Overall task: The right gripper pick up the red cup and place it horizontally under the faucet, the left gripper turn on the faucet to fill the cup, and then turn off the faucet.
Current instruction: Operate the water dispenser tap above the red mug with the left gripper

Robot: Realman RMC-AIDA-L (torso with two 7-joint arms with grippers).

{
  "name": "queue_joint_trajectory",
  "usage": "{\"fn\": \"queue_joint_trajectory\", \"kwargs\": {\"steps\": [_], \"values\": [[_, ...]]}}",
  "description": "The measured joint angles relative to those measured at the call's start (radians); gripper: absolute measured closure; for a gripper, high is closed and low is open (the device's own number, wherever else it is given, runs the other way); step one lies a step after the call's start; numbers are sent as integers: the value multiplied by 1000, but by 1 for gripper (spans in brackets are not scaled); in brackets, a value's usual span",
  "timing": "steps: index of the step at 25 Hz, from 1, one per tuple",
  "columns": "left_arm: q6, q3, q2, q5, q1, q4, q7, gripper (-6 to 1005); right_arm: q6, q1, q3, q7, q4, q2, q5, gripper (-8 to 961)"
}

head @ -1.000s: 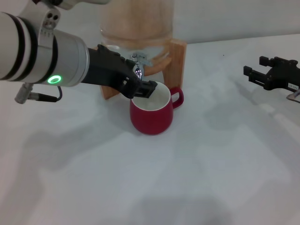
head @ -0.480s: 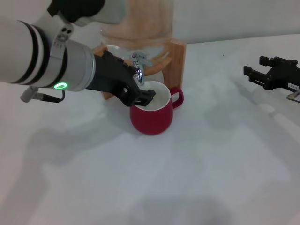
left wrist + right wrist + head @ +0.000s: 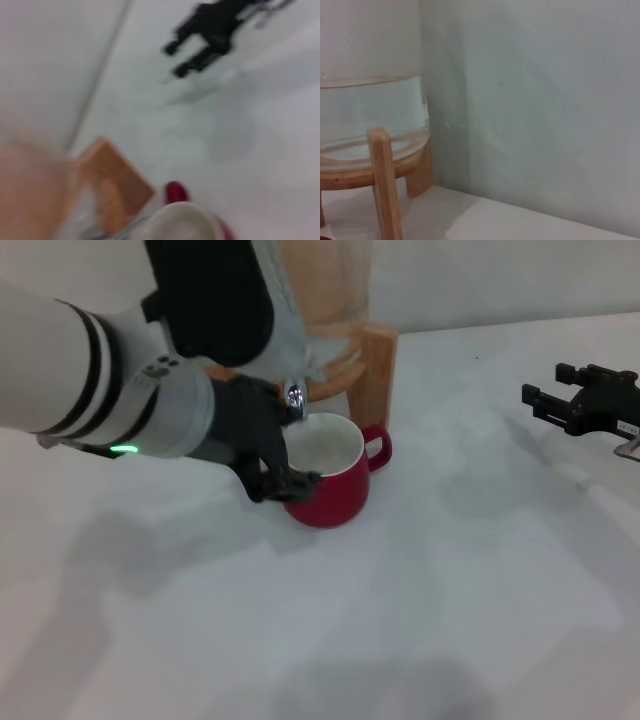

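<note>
Red cup [image 3: 328, 483] as the landmark: it stands upright on the white table [image 3: 420, 620], tucked against the front of the wooden stand [image 3: 378, 365], its white inside open to the chrome faucet [image 3: 294, 396] that hangs just above its far-left rim. Its loop handle points away from the faucet, toward the robot's right. In the left wrist view the cup's pale rim [image 3: 185, 222] sits just beside the stand's leg [image 3: 112, 185], with the glass jar a blur beyond.

Hard against the cup's left wall is the left gripper [image 3: 275, 480], its black claw low beside the rim and below the faucet; whether its fingers are parted or closed I cannot tell. It does not appear to be on the lever at this instant.

Well apart from the cup, far to its right, the right gripper [image 3: 580, 400] hovers idle over the table with its jaws released and holding nothing.

The step in hand looks like working the faucet lever. To do it well, the claw should rise clear of the cup's rim before reaching for the lever, press the lever only, and avoid nudging the cup out from under the spout, since a sideways knock would send water onto the table.
</note>
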Motion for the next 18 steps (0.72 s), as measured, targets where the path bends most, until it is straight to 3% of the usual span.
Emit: {"fn": "queue_joint_trajectory", "kwargs": {"steps": [7, 18], "values": [[-57, -45, 1, -54, -28, -6, 42, 350, 0, -3, 0, 0, 3, 1, 0, 365], [-8, -52, -1, -14, -22, -53, 43, 354, -6, -4, 0, 0, 5, 1, 0, 365]]}}
